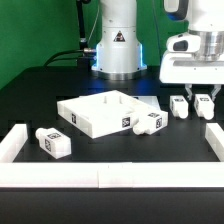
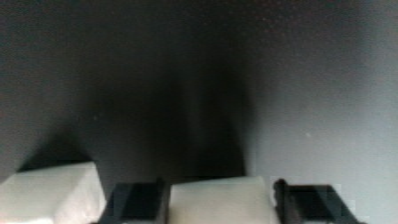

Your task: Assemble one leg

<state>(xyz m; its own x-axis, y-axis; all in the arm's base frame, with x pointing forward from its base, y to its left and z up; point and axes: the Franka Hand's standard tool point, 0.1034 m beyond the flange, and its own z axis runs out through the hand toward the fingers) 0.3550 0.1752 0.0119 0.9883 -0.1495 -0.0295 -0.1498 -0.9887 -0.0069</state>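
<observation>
White square tabletop (image 1: pixel 95 108) lies flat, a white leg (image 1: pixel 150 122) lying just beside it.

The white two-finger claw (image 1: pixel 205 92) hangs with its fingers pointing straight down, and the boxy white wrist housing (image 1: pixel 193 55) sits directly above it. The white arm base (image 1: pixel 115 45) stands well behind the claw, toward the exterior view's left. The claw's dark fingers (image 2: pixel 139 200) are partly closed on a white leg.

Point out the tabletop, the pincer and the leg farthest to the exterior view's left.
tabletop (image 1: pixel 95 108), exterior view, its flat top face.
pincer (image 1: pixel 205 95), exterior view, between its fingertips.
leg (image 1: pixel 55 143), exterior view, middle of its body.
</observation>
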